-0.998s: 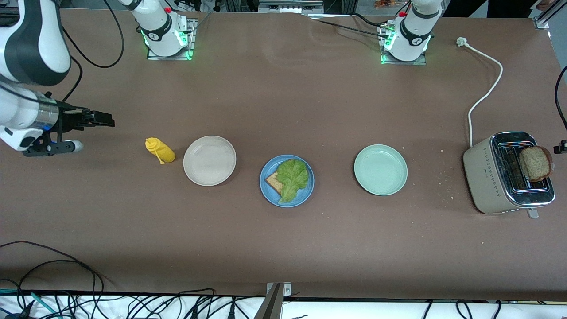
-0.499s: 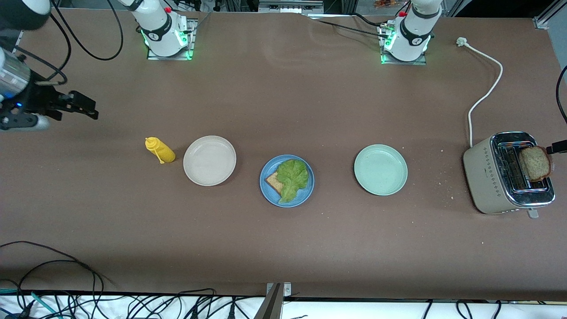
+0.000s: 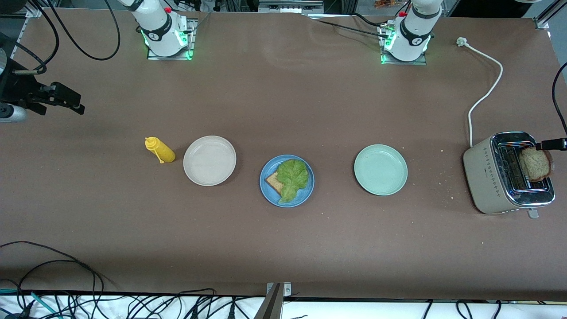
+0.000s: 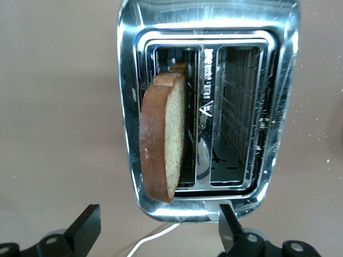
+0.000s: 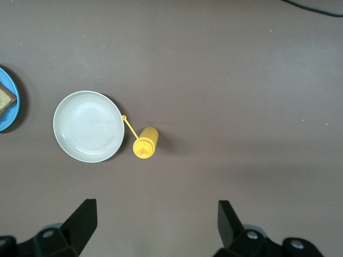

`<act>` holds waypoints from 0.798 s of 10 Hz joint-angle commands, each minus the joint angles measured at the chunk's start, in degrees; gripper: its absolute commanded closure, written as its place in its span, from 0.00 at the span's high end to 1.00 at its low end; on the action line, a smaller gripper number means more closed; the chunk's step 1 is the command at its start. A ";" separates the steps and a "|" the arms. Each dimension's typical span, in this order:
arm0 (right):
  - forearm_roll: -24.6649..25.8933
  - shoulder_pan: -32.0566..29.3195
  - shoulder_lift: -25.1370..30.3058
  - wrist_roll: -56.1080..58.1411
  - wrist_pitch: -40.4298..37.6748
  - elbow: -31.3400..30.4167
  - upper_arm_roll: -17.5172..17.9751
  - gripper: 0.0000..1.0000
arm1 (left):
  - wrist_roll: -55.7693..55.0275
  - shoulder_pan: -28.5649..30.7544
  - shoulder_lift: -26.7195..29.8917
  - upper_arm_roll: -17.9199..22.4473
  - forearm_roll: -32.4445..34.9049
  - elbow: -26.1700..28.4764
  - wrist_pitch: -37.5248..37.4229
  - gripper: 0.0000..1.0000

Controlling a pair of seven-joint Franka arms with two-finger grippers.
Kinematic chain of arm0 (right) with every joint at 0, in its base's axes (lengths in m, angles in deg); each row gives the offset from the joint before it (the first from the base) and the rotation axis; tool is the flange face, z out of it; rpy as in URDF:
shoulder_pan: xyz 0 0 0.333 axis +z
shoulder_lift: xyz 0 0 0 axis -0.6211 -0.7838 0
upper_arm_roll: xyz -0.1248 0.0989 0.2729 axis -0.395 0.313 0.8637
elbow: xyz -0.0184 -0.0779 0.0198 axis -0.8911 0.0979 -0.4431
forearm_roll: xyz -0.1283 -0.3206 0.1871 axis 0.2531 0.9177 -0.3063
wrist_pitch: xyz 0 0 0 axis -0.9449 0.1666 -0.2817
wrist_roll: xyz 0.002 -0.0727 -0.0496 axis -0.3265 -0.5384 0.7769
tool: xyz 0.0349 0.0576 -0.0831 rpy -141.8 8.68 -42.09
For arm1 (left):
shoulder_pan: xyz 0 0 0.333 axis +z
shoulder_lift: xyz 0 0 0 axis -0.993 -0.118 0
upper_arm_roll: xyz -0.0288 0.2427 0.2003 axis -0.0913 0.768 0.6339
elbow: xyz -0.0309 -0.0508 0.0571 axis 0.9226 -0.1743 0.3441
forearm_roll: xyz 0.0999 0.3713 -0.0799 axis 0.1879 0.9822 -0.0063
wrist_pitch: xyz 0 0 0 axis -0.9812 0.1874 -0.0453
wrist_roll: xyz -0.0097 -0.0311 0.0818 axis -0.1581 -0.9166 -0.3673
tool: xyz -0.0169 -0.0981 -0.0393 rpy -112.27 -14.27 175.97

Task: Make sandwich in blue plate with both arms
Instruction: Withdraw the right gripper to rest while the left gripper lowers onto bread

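Brown bench [image 3: 283,248] w/ non-task items in a row. Yellow squeeze bottle [image 3: 160,150] at mid-left of front frame, tipped, nozzle toward upper left, just beside beige plate [image 3: 209,160]. Pale green plate [image 3: 380,169] right of center, a few crumbs [image 3: 444,183] near it. Beige/chrome toaster [image 3: 507,173] at right edge; white cord [image 3: 483,95] runs up to plug [image 3: 462,41] at upper right. Black cables [image 3: 53,274] at lower left.
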 commanded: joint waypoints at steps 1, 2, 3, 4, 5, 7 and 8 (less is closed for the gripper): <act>0.88 -0.02 -0.85 -0.85 -2.01 1.76 -0.05 1.00 | 1.38 0.41 -2.54 -0.22 -0.98 -0.11 -0.26 0.94; 0.88 -0.11 -1.02 -0.85 -2.01 1.76 -0.22 1.00 | 1.38 0.33 -3.07 -0.23 -0.98 -0.20 -0.18 0.92; 0.44 -0.37 -1.11 -0.59 -2.10 1.94 -0.66 1.00 | 1.38 -0.11 -3.25 -0.31 -1.15 -0.29 0.09 0.92; 0.96 -0.38 -1.03 -0.68 -2.36 2.03 -0.92 1.00 | 1.38 -0.46 -3.77 -0.31 -1.07 -0.72 0.09 0.91; 0.97 -0.46 -0.85 -0.59 -4.36 2.46 -1.45 1.00 | 1.47 -0.46 -3.87 -0.40 -0.98 -0.90 0.18 0.86; 0.35 -0.46 -1.11 0.02 -4.65 3.35 -3.12 1.00 | 2.51 -0.46 -3.87 -0.40 -1.06 -1.25 0.09 0.64; 0.44 -0.38 -1.11 -0.06 -4.65 3.35 -3.04 1.00 | 4.00 -0.46 -3.61 -0.58 -1.15 -2.13 0.18 0.58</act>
